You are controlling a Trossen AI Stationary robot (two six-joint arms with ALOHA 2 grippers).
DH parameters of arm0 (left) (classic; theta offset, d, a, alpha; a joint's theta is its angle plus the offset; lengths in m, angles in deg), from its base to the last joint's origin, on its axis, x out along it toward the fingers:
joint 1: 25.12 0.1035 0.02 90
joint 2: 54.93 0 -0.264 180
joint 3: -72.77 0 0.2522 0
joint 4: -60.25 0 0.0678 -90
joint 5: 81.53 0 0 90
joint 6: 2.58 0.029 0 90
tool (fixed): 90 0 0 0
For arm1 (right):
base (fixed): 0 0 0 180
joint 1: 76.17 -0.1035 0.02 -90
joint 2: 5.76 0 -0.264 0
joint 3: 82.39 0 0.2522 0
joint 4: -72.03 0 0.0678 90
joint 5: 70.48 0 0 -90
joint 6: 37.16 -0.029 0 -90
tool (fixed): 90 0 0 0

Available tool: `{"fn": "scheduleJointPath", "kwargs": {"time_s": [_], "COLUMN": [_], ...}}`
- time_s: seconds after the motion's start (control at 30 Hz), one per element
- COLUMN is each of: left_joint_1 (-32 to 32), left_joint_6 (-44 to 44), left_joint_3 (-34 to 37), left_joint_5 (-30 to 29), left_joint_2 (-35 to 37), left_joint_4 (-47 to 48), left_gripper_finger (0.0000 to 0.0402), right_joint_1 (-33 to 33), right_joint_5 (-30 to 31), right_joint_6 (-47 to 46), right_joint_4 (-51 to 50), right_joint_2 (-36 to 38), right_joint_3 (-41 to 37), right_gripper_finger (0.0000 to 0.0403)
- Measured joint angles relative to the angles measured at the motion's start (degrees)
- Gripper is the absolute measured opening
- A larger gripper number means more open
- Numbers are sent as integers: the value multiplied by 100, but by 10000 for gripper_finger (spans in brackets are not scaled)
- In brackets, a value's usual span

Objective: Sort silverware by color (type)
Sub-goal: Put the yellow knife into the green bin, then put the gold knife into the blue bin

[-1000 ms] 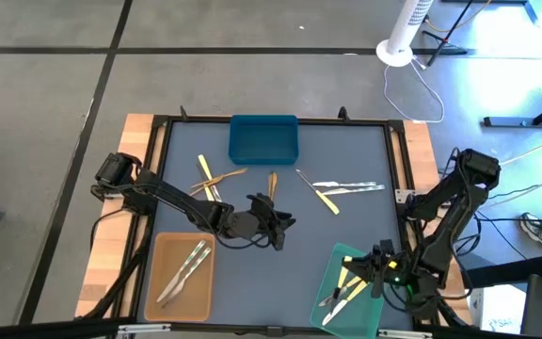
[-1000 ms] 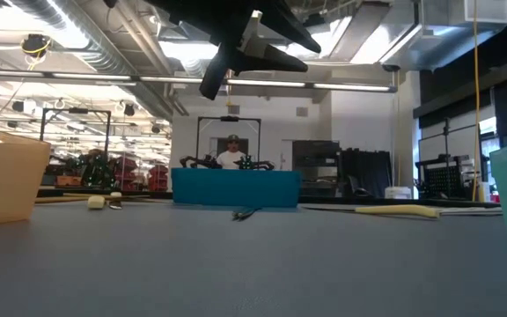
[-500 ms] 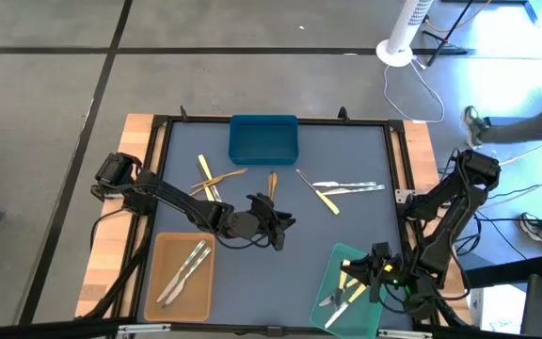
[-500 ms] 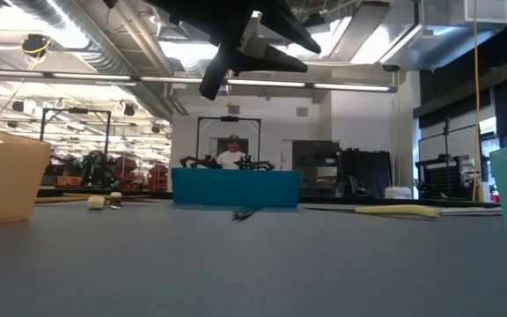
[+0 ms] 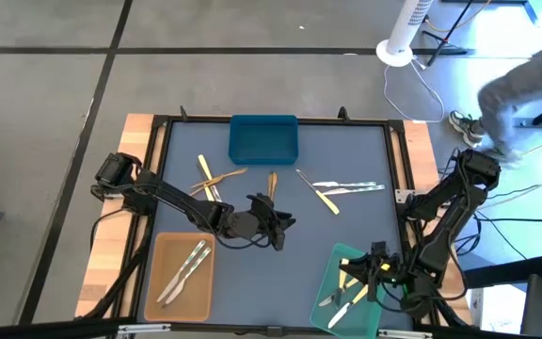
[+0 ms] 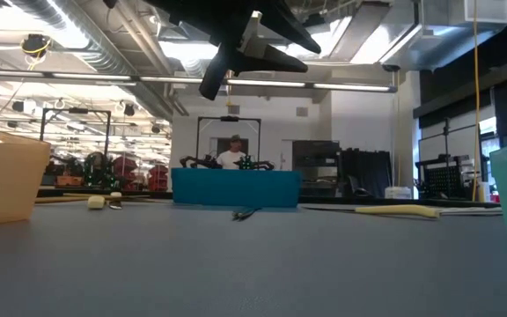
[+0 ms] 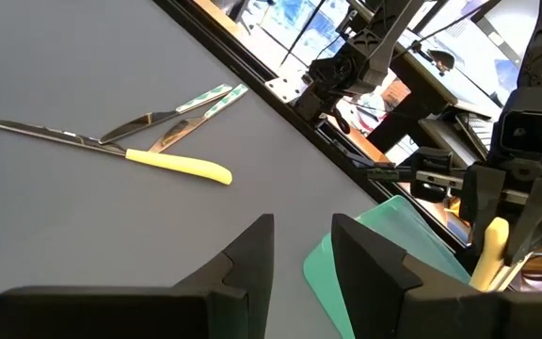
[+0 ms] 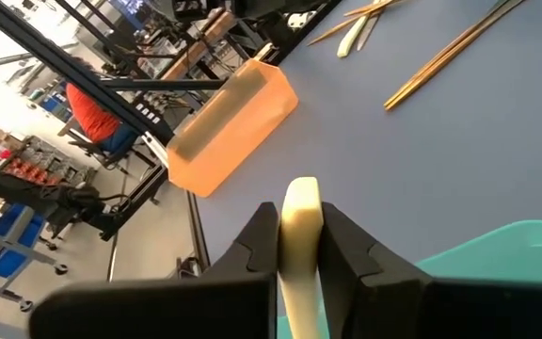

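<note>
Left pincer point(image 7: 301, 247) fingers parted, empty, over grey tabletop point(image 7: 83, 217); yellow-handled knife point(image 7: 111, 153) beside two silver utensils point(image 7: 172, 118); green tray point(image 7: 384, 264) near.

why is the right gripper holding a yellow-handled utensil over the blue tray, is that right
Not quite: the right gripper does hold the yellow-handled utensil, but over the green tray, not the blue tray, as the high view shows.

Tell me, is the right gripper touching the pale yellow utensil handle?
Touching. In the right wrist view, the right gripper has its two dark fingers pressed on both sides of the pale yellow utensil handle, with no gap.
</note>
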Motion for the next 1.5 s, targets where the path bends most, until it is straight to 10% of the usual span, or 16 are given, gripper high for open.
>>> {"fn": "scheduleJointPath", "kwargs": {"time_s": [0.43, 1.5], "left_joint_1": [0, 74], "left_joint_6": [0, 129], "left_joint_3": [0, 0], "left_joint_5": [0, -42], "left_joint_2": [0, 0], "left_joint_4": [0, -30], "left_gripper_finger": [103, 103], "right_joint_1": [340, 329], "right_joint_5": [-1006, -356], "right_joint_6": [350, 905], "right_joint_4": [-83, -82], "right_joint_2": [-7, 36], "right_joint_3": [-7, -7], "right_gripper_finger": [161, 163]}}
